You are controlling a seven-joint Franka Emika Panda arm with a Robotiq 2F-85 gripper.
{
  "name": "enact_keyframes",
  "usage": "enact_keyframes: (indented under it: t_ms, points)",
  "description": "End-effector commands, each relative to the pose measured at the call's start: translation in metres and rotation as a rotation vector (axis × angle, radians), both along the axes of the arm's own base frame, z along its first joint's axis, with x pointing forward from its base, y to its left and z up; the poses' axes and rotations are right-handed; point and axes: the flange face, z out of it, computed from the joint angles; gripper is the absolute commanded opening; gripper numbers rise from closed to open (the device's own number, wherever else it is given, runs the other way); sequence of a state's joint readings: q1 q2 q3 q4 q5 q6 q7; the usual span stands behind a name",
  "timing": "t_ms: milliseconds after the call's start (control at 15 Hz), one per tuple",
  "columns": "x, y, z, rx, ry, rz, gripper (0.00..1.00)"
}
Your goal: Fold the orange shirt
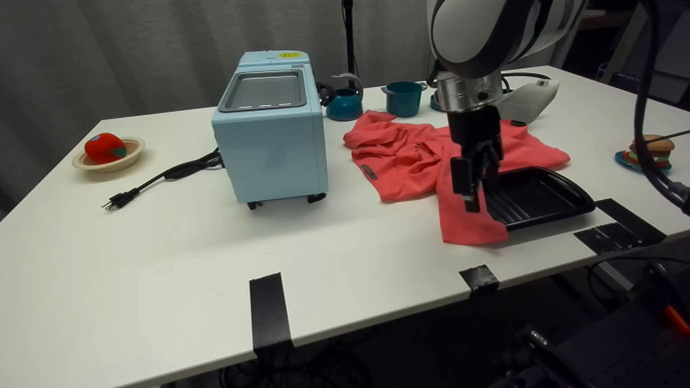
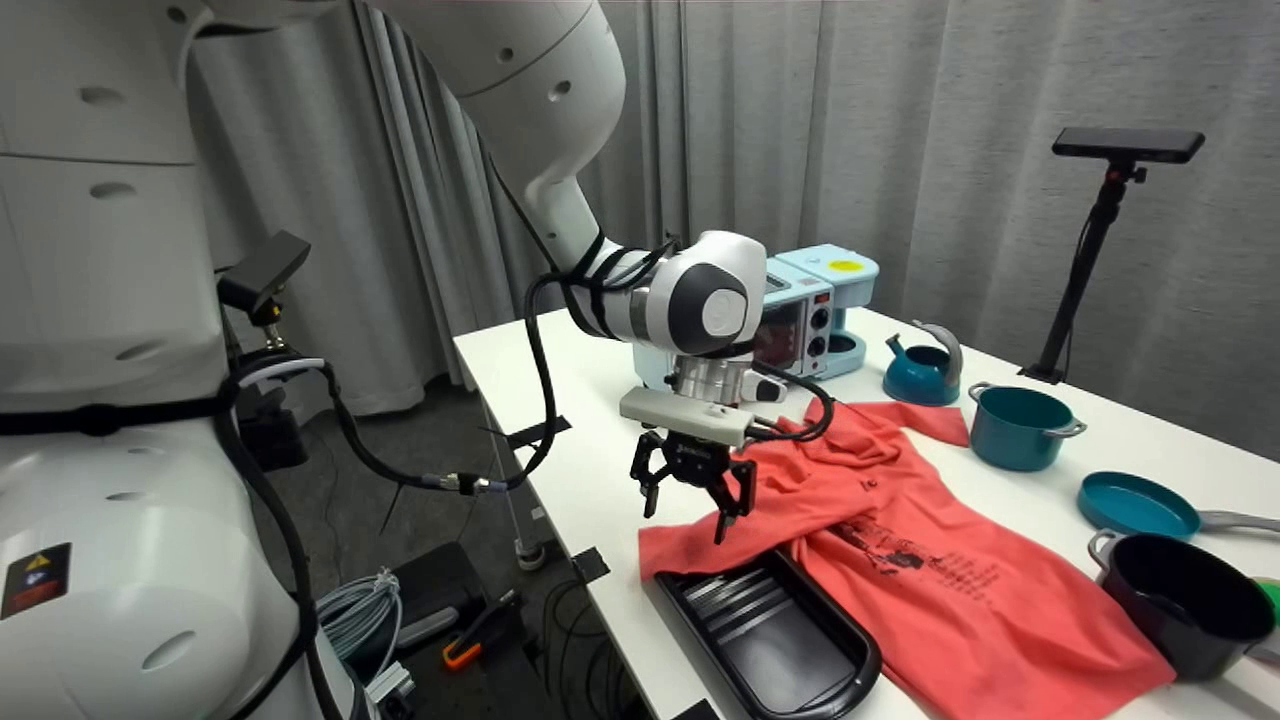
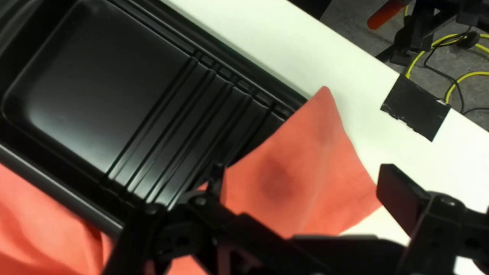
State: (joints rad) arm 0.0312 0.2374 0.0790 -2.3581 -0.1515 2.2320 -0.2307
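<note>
Light blue, the toaster oven (image 1: 277, 153) stands at left in an exterior view; right of it on our worktop (image 1: 188, 264), the orange shirt (image 1: 412, 164) lies rumpled. We judge it light, soft and limp, best pinched at the loose end of its sleeve (image 1: 471, 230). Over that sleeve our tool (image 3: 305, 186) hangs spread wide, holding nothing; whether it grazes the sleeve we cannot tell. Further right, the black baking pan (image 1: 542, 196) sits partly underneath.
</note>
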Motion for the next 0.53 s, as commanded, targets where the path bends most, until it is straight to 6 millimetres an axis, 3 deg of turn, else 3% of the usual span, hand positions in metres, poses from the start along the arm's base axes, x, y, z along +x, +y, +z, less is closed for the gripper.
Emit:
enact_keyframes:
  t_ms: [0,467]
  points:
    - [-0.009,0.026,0.003,0.005,-0.037,0.105,1.00]
    - [-0.030,0.072,-0.012,0.029,-0.042,0.291,1.00]
